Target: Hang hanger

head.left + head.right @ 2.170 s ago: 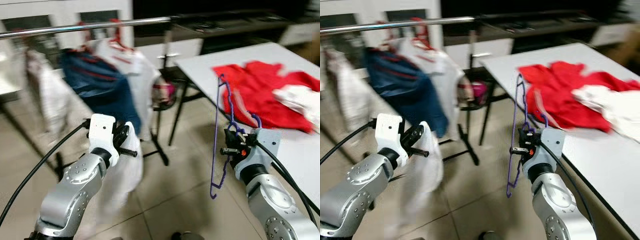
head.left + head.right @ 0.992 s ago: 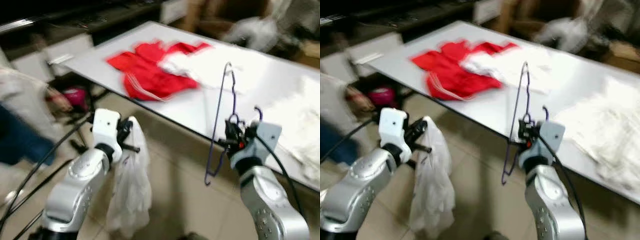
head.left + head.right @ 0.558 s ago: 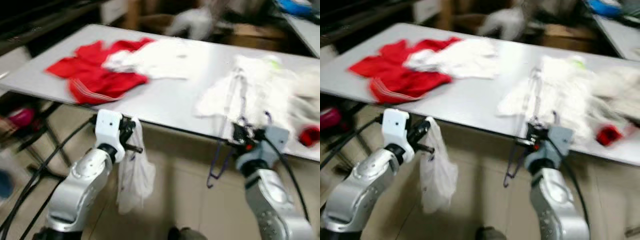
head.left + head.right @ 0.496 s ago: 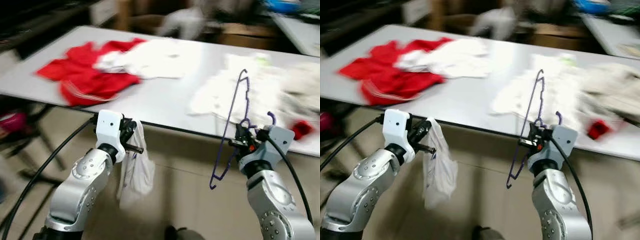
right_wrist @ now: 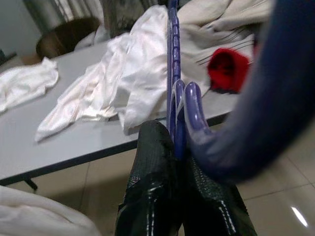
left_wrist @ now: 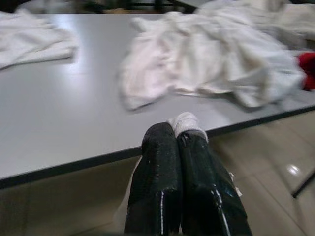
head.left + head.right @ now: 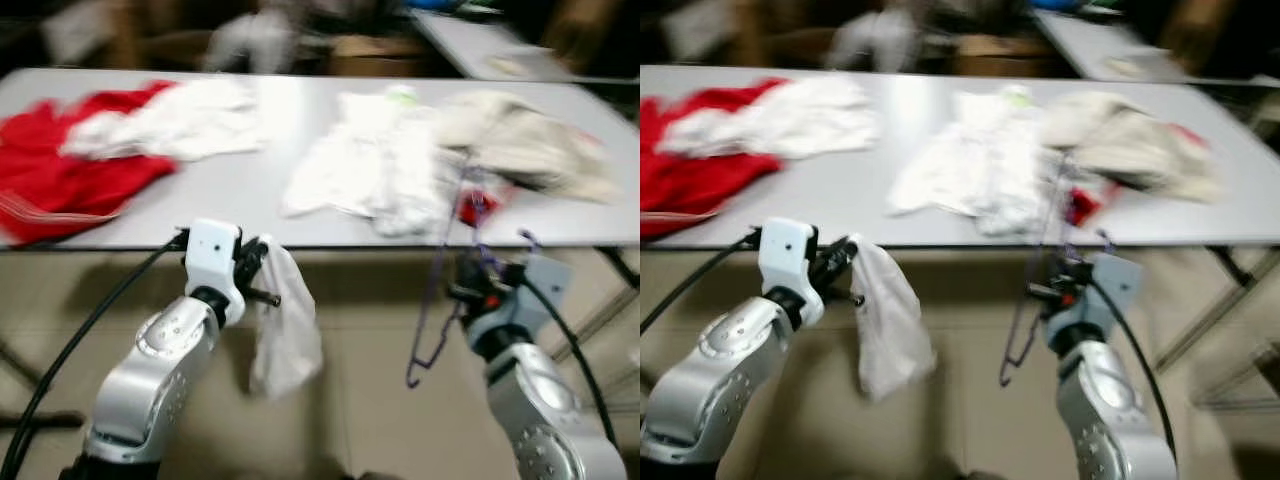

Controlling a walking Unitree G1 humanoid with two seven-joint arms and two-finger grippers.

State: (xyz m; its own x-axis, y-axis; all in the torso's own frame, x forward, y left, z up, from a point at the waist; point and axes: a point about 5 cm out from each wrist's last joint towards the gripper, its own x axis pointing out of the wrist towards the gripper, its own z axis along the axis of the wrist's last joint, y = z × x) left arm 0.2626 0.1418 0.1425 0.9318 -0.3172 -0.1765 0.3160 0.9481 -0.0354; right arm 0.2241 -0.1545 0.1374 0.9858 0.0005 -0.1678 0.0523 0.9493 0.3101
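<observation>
- A long grey table point(image 7: 200, 190) stood on a beige tiled floor point(image 7: 360, 400), strewn with red and white clothes point(image 7: 370, 160).
- Before its front edge, the right gripper point(image 5: 174, 147) clamped a purple hanger point(image 7: 440, 300).
- The left gripper point(image 6: 179, 135) pinched a white garment point(image 7: 285, 330).

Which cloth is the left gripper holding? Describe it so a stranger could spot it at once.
Start at the long grey table strewn with clothes, then look below its near edge. The left gripper pinches a small white cloth that dangles over the floor, unlike the garments lying on the tabletop.
</observation>
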